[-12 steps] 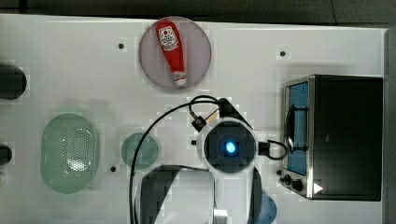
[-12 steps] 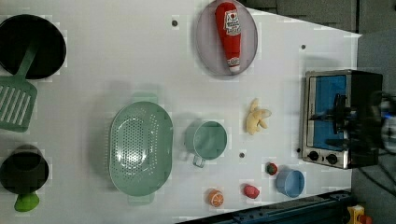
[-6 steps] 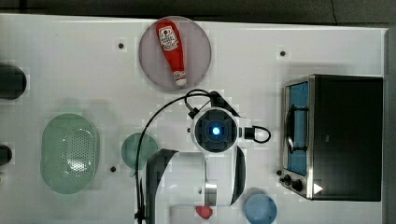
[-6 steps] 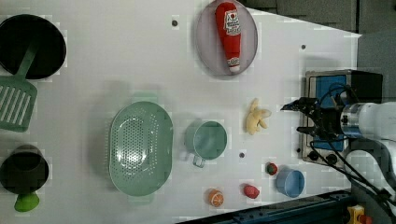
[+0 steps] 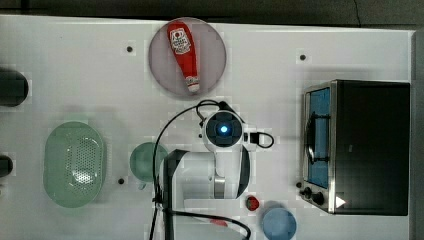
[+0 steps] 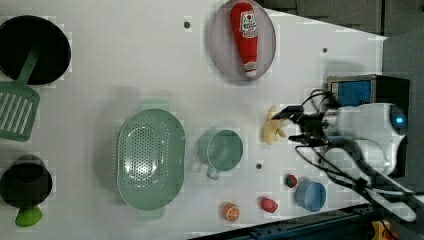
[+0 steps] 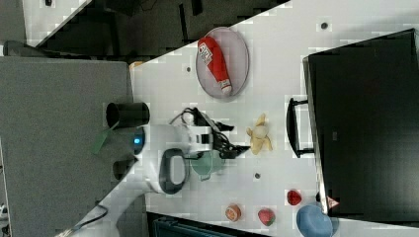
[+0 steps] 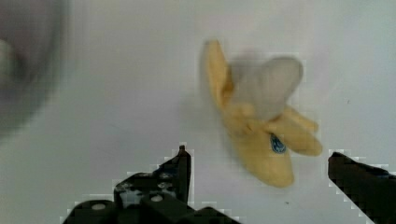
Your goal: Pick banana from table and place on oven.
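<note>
The banana [image 8: 261, 126], pale yellow and partly peeled, lies on the white table [image 6: 125, 65] between the grey plate and the oven [image 6: 365, 90]. The left view shows the banana [image 6: 273, 131] just off my gripper [image 6: 291, 125], which is open with one finger on either side of the fruit's near end. In the right view the gripper [image 7: 236, 140] hangs beside the banana [image 7: 259, 134], apart from it. The wrist view has both dark fingertips [image 8: 182, 161] flanking the banana, above the table. In the top view the arm's wrist [image 5: 223, 129] covers the fruit, left of the oven [image 5: 370, 145].
A ketchup bottle [image 5: 184, 54] lies on a grey plate [image 5: 212, 55]. A teal cup [image 6: 224, 150] and green colander [image 6: 150, 157] stand at the left view's left of the banana. A blue bowl [image 6: 310, 195], small red fruits [image 6: 269, 204] and an orange slice [image 6: 230, 212] sit near the edge.
The arm has come down and now hangs over the banana, its open fingers reaching the fruit.
</note>
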Controlling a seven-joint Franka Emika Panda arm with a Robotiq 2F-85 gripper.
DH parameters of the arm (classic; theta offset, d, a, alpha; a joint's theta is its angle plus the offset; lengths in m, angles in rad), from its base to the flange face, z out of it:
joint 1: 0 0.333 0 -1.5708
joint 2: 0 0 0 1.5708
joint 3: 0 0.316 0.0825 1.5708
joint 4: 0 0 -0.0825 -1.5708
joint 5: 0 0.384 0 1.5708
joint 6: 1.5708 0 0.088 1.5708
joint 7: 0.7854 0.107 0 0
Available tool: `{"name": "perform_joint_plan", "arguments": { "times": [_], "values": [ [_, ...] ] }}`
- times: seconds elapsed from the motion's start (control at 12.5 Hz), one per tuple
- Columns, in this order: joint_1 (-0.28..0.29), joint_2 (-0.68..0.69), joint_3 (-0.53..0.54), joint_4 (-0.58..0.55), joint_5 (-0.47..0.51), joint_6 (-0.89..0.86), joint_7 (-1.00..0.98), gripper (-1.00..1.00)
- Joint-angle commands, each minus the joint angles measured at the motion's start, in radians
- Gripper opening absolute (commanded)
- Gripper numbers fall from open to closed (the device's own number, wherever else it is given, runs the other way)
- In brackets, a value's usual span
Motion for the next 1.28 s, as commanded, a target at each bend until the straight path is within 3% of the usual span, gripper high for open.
{"name": "perform_joint_plan", "arguments": {
  "times": [0.08, 0.32, 0.4, 0.88, 1.28],
  "values": [
    [-0.008, 0.036, -0.012, -0.007, -0.008, 0.074, 0.032, 1.00],
    [-0.007, 0.087, -0.010, -0.009, -0.008, 0.118, 0.033, 1.00],
    [-0.007, 0.097, -0.010, -0.009, -0.008, 0.130, 0.033, 0.92],
    [-0.006, 0.105, -0.007, -0.007, -0.008, 0.163, 0.033, -0.47],
    [-0.006, -0.028, -0.006, -0.003, -0.008, 0.150, 0.033, -0.47]
  ]
}}
